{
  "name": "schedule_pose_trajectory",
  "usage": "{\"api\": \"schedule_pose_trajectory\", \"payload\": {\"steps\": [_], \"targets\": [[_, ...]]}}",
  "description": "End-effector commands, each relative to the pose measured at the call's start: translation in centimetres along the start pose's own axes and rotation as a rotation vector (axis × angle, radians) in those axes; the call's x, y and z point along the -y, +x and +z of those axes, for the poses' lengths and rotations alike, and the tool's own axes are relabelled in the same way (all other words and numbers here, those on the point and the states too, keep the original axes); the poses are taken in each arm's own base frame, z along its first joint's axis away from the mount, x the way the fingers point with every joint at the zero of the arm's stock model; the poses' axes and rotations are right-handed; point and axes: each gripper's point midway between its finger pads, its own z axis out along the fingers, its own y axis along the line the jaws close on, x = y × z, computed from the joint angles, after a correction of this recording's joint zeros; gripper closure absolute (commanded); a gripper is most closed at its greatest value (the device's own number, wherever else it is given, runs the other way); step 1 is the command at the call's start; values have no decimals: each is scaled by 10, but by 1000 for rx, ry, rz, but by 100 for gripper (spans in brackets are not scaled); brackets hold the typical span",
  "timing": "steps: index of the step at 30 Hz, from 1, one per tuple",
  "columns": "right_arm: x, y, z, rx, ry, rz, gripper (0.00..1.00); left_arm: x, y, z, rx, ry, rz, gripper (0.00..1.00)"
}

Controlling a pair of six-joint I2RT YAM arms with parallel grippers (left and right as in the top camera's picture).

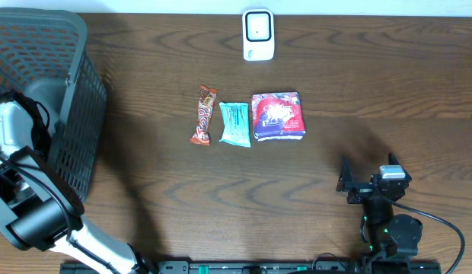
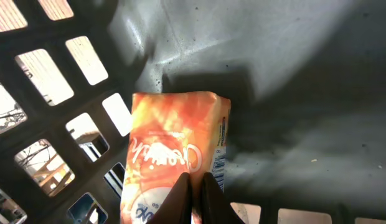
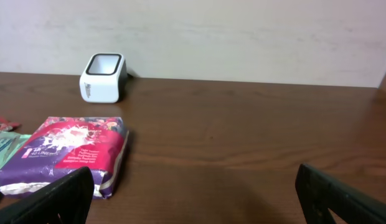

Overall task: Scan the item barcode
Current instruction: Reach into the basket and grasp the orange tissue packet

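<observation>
The orange packet (image 2: 174, 143) lies inside the dark mesh basket (image 1: 65, 106), with the left end effector (image 2: 194, 186) clamped on its near edge. The right end effector (image 3: 193, 194) is spread wide over the table (image 1: 373, 91), facing the white barcode scanner (image 1: 258, 34).

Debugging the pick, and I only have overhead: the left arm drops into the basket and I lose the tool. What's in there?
Observer: An orange packet lies flat on the floor of the basket, close to the mesh wall.
Operator: Left tool on it?
Observer: Yes. The left tool is shut, and its fingers meet on the packet's near end.
Operator: Barcode showing?
Observer: Yes, in the left wrist view. The printed face, and some fine print and a barcode along one side are visible.
</observation>
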Motion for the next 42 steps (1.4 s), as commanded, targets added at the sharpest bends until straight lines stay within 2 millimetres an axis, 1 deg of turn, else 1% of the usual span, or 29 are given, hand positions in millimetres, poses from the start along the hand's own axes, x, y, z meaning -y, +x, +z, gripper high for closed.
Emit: {"api": "schedule_pose_trajectory", "payload": {"steps": [1,5,7,8,9,11,12,13,15,18,21,22,24,25,27,28,30,31,34,35,37,39,42], "targets": [[1,1,0,-4,4,-14,1,-2,-7,-12,30,14,-1,93],[1,1,0,-4,4,-14,1,-1,-10,-19,49,36,-8,92],[1,1,0,-4,4,-14,1,2,-8,-18,36,53,-7,46],[1,1,0,-4,3,-14,1,4,-7,-17,30,60,-6,20],[1,1,0,-4,3,-14,1,5,-6,-16,25,65,-5,13],[1,1,0,-4,3,-14,1,6,-4,-9,17,63,-3,5],[1,1,0,-4,3,-14,1,7,-3,-6,14,61,-2,5],[1,1,0,-4,3,-14,1,8,-1,1,9,58,-1,4],[1,1,0,-4,3,-14,1,9,1,9,4,54,1,6],[1,1,0,-4,4,-14,1,10,5,21,-5,49,4,12],[1,1,0,-4,4,-14,1,10,7,24,-10,46,5,24],[1,1,0,-4,4,-14,1,10,7,24,-10,46,5,34],[1,1,0,-4,4,-14,1,10,7,24,-8,46,4,50],[1,1,0,-4,3,-14,1,10,6,24,-6,48,3,61],[1,1,0,-4,3,-14,1,12,3,24,5,54,1,78],[1,1,0,-4,4,-14,1,13,2,24,10,57,2,91],[1,1,0,-4,3,-14,1,14,-2,20,26,65,48,93],[1,1,0,-4,3,-14,1,14,-3,16,31,68,59,93],[1,1,0,-4,4,-14,1,12,-12,-9,68,89,55,93],[1,1,0,-4,4,-14,1,9,-21,-35,114,115,42,93],[1,1,0,-4,4,-14,1,4,-30,-67,180,154,22,93],[1,1,0,-4,3,-14,1,-2,-39,-106,270,205,-3,93],[1,1,0,-4,3,-14,1,-19,-48,-180,463,316,-58,93]]}}
